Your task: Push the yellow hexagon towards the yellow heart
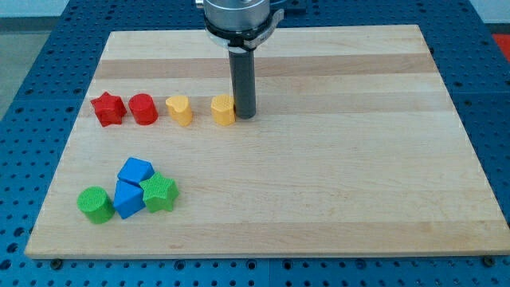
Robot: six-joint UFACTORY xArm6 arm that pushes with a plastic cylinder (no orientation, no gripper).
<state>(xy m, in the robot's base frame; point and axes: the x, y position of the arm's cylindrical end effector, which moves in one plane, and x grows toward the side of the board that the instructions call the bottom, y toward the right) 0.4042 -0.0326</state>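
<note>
The yellow hexagon (223,111) sits on the wooden board left of centre, in the upper half. The yellow heart (180,110) lies a short gap to its left, in the same row. My tip (245,117) rests on the board directly against the hexagon's right side. The dark rod rises from there to the arm's mount at the view's top.
A red round block (143,108) and a red star (107,109) continue the row to the left of the heart. At the lower left lies a cluster: two blue blocks (134,171) (127,199), a green star (159,194) and a green round block (96,204).
</note>
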